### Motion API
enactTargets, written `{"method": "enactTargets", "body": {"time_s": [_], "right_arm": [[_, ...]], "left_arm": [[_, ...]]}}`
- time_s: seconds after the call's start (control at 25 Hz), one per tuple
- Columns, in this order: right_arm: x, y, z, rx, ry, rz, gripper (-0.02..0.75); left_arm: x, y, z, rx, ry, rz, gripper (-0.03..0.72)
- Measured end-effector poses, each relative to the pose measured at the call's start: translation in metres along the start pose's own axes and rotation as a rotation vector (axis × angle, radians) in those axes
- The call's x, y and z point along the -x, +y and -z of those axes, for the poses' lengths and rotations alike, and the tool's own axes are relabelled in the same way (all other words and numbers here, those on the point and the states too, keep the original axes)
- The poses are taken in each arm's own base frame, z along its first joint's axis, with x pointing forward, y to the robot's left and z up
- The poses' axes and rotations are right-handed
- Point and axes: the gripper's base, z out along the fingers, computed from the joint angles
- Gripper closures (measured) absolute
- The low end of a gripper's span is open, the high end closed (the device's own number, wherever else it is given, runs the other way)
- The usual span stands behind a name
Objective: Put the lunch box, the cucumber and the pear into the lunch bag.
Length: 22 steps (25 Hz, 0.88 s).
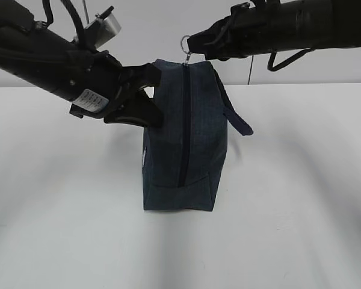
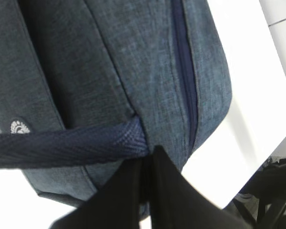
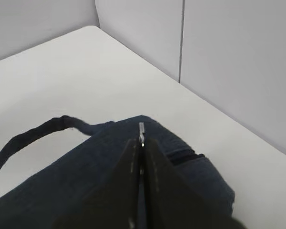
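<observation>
One lunch bag (image 1: pixel 189 135) stands on its end on the white desk (image 1: pixel 301 198), its closed zipper (image 1: pixel 183 123) running vertically down the face turned to the exterior camera. The left gripper (image 1: pixel 145 96) meets the bag at its upper left edge; in the left wrist view its jaws are pressed together on the fabric just where a navy loop handle (image 2: pixel 71 145) joins the bag, so the handle's root lies right at the fingertips and the strap runs off to the left past a small round white logo (image 2: pixel 19 126). The right gripper (image 1: pixel 195 45) comes in from the upper right and sits at the bag's top corner, directly over the upper end of the zipper; its jaws are closed flat against each other on the metal pull, whose ring (image 1: pixel 186 42) sticks out to the left of the tips in the exterior view. Two grippers, one bag and two handles show, the second handle (image 1: pixel 236 117) hanging off the bag's right side.
</observation>
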Motion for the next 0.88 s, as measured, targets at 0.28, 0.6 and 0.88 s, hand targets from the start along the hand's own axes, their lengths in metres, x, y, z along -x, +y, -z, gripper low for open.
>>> {"method": "enactTargets", "body": {"time_s": [0.28, 0.6, 0.88], "right_arm": [[-0.013, -0.048, -0.036, 0.115, 0.025, -0.094, 0.754], [-0.030, -0.080, -0.078, 0.178, 0.140, -0.155, 0.754], [-0.030, -0.082, -0.082, 0.195, 0.148, -0.171, 0.754]], "left_arm": [[-0.004, -0.002, 0.000, -0.017, 0.044, -0.021, 0.676], [-0.009, -0.004, 0.001, -0.039, 0.098, -0.040, 0.676], [-0.010, -0.005, 0.006, -0.031, 0.109, -0.056, 0.671]]}}
